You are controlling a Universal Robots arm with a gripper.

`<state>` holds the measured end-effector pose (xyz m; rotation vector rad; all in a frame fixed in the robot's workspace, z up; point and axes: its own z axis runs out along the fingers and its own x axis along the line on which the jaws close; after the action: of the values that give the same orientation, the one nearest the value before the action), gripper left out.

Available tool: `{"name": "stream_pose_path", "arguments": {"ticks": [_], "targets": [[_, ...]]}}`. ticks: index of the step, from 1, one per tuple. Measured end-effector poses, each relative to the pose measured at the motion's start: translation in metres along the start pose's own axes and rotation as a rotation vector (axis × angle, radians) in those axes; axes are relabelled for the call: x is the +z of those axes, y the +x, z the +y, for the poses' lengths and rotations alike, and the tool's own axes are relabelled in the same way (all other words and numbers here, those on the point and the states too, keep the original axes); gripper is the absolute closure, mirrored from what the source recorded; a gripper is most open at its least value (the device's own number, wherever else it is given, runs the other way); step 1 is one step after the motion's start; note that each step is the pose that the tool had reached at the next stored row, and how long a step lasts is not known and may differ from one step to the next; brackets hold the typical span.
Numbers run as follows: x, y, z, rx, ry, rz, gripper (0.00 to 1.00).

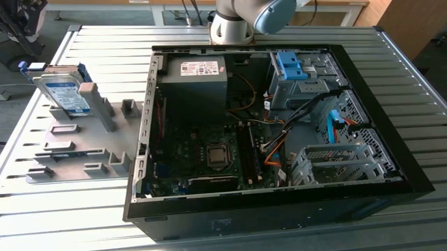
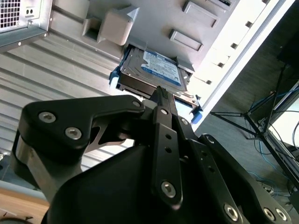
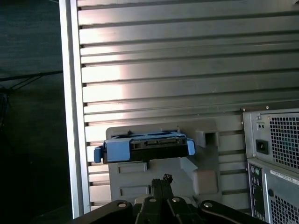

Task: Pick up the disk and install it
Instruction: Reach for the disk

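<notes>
I see the flat silver-metal disk (image 1: pixel 62 90) with a white-and-blue label and blue side rails propped on edge in the grey slotted holder plate (image 1: pixel 77 151) on the ribbed metal tabletop (image 1: pixel 279 34), at the exterior view's left of the open black computer case (image 1: pixel 279 214). In both wrist views my hand (image 2: pixel 159 92) hangs near it, apart, fingers pressed together on nothing.

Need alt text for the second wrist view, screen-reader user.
The black gripper points at the disk, a silver drive with a blue-and-white label and blue side rails, held in a grey fixture on the slatted metal table. A corner of the computer case shows too.
</notes>
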<state>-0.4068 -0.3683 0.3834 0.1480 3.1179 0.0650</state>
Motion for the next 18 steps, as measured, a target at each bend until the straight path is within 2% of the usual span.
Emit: {"name": "stream_pose_path", "arguments": {"ticks": [12, 15, 18], "targets": [[0.0, 0.0008, -0.0001, 0.0, 0.0, -0.0001, 0.89], [0.0, 0.0052, -0.0003, 0.0, 0.0, -0.0001, 0.89], [0.0001, 0.014, 0.0003, 0.0, 0.0, -0.0001, 0.89]]}}
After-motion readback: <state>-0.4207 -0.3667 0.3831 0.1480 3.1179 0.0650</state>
